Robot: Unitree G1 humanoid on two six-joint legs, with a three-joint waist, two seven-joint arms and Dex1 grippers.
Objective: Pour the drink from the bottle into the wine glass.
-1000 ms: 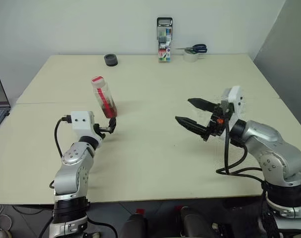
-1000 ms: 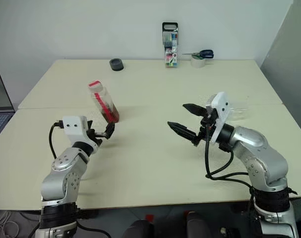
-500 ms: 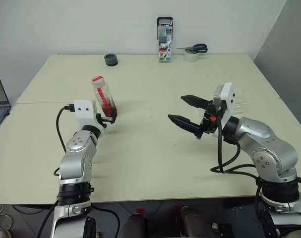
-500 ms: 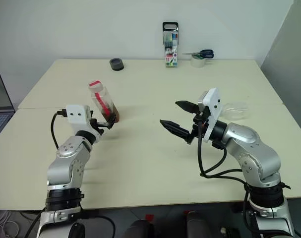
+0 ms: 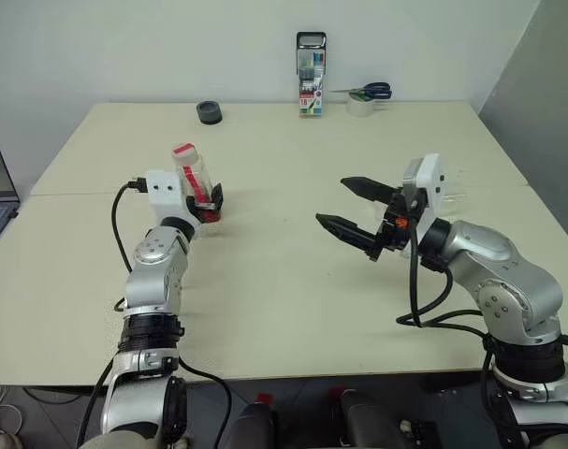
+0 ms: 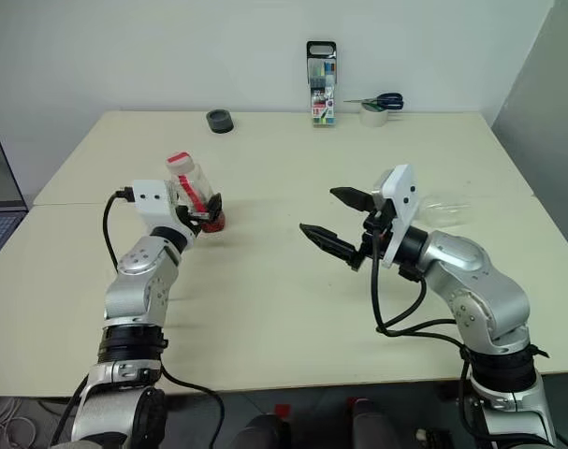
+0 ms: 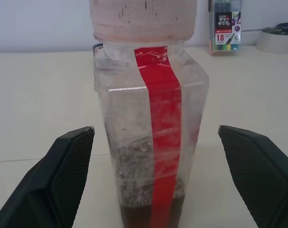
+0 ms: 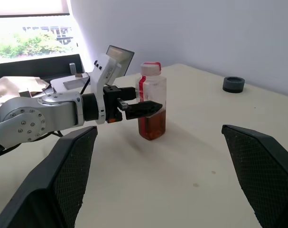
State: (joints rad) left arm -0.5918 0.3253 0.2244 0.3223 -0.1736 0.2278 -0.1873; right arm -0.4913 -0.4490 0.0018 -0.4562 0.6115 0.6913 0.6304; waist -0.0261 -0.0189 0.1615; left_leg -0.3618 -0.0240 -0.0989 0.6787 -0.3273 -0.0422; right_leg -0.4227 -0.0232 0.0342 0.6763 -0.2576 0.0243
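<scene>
bottle (image 5: 197,184) with drink (image 8: 152,126) low inside, upright on the table (image 5: 284,253) left of centre, flanked by the wide-open left gripper (image 7: 158,183) without touching its fingers (image 7: 63,175); right gripper (image 5: 351,208) raised over the middle, jaws spread and empty; wine glass (image 6: 447,210) lying behind it.

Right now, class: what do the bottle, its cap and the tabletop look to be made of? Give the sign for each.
Bottle: probably clear plastic, since the amber drink shows through its slightly cloudy walls.
Cap: whitish with a red strip on top, likely plastic.
Tabletop: matte cream board, perhaps laminate, smooth with no grain or glare.
</scene>
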